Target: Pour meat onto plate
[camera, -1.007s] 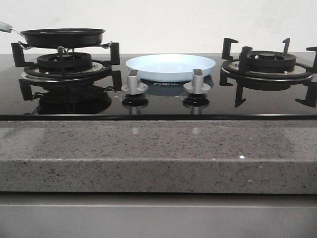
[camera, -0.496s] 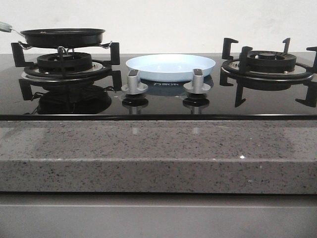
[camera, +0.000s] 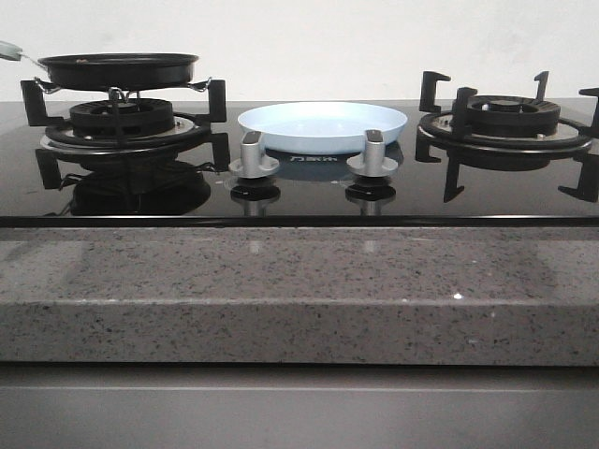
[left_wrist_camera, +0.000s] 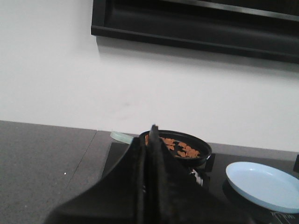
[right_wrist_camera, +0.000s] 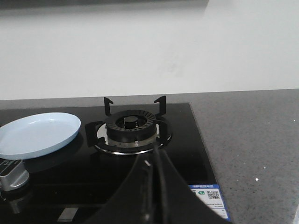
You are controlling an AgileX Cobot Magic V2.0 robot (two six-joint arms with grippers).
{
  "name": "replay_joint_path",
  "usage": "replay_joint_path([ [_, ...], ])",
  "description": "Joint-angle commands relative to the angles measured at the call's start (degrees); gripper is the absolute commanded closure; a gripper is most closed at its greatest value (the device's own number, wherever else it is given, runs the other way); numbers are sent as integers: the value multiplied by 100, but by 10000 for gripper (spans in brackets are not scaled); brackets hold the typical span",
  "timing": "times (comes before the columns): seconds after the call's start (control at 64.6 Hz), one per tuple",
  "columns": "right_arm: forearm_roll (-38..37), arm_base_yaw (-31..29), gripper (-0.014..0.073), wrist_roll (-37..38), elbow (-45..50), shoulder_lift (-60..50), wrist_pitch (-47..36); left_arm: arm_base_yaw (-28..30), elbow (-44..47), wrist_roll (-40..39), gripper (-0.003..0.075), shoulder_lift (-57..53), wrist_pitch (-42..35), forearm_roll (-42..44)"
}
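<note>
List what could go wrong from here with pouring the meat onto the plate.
1. The meat lies as small loose pieces in the black frying pan on the left burner; tilting it on the way across could scatter pieces onto the glass stovetop.
2. The plate is shallow with a low rim, so a fast pour may send pieces over its edge.
3. Two knobs stand right in front of the plate; a low-carried pan might clip them.

left gripper (left_wrist_camera: pixel 148 140): fingers pressed together, nothing between them. right gripper (right_wrist_camera: pixel 156 161): fingers likewise closed and empty. neither arm shows in front view.
</note>
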Motion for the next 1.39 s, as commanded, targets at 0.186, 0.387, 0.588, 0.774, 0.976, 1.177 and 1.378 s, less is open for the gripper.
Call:
replay_joint_path([
  [0.186,-78,-37,662,-139,-1502,1615,836,-11,-1403,-12,741,1499,812,-52],
  [0.387,-78,-37,662,-139,-1661,2480,964,-11,-1485,-12,741,2075,832,-73],
  [0.588,-73,-37,662,-152,-1661,2905,962,-11,-1450,-12,741,2462,714,-59],
  [0.774,-11,26,644,-583,-1661,3007,987,-11,-1450,-12,717,2701,688,276],
  [0.976,-4,406,315,-631,-1661,3007,1027,-11,-1450,-12,293,2806,688,456],
  [1.177,308,675,125,-631,-1819,3148,1216,-11,-1450,-12,190,2806,688,456],
  [1.378,401,1042,127,-639,-2668,4083,1970,-36,-1450,-12,224,2806,722,433],
])
